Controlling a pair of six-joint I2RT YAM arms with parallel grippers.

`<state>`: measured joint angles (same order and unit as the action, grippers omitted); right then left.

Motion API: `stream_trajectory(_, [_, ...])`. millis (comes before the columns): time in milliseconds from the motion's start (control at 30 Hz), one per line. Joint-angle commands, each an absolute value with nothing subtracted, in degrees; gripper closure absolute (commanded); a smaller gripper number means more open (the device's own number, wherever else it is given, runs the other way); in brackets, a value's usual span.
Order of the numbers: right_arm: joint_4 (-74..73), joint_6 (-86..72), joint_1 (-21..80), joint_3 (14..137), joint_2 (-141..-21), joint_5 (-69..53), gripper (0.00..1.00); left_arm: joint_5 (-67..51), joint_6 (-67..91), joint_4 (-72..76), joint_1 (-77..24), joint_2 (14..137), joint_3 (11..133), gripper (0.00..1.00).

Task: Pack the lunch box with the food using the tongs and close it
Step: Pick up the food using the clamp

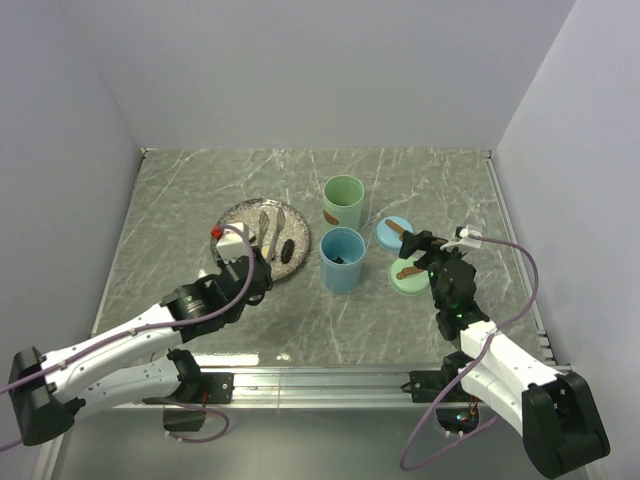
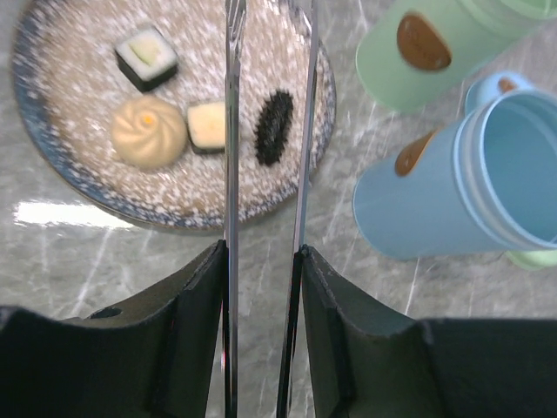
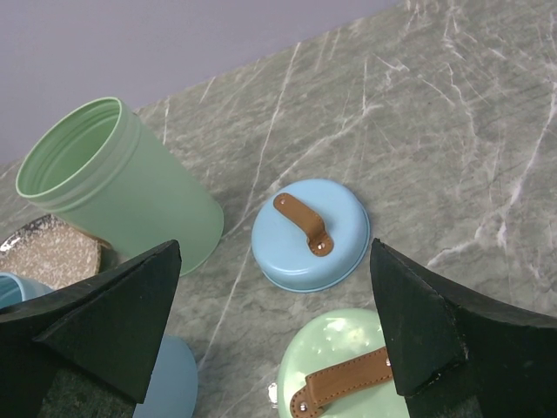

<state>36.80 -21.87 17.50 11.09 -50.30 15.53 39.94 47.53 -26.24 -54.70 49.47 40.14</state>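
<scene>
My left gripper (image 2: 264,257) clamps the tongs (image 2: 230,131) over the dark piece (image 2: 273,127); a skewed squeeze could flick it off the plate (image 2: 78,52). My right gripper (image 3: 274,261) gapes.

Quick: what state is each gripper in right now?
Left gripper: closed on the slim silver metal tongs.
Right gripper: open, holding nothing.

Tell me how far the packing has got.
Done: the left hand grips the tongs; blue container and green container stand open. In hand: tongs poised over the plate, where bun, two cubes and dark piece lie unpacked. Left: move the food, fit blue lid and green lid lying by the open right hand.
</scene>
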Motion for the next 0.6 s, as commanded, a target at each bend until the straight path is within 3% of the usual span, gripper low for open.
stream_trajectory(0, [38.1, -22.0, 17.8, 12.7, -48.5, 16.2, 0.04, 35.9, 46.6, -20.2, -54.8, 53.1, 39.7, 0.56])
stream_trajectory(567, [36.7, -21.8, 17.9, 12.0, -46.0, 17.1, 0.04, 31.7, 49.1, -17.8, -54.9, 59.9, 36.5, 0.56])
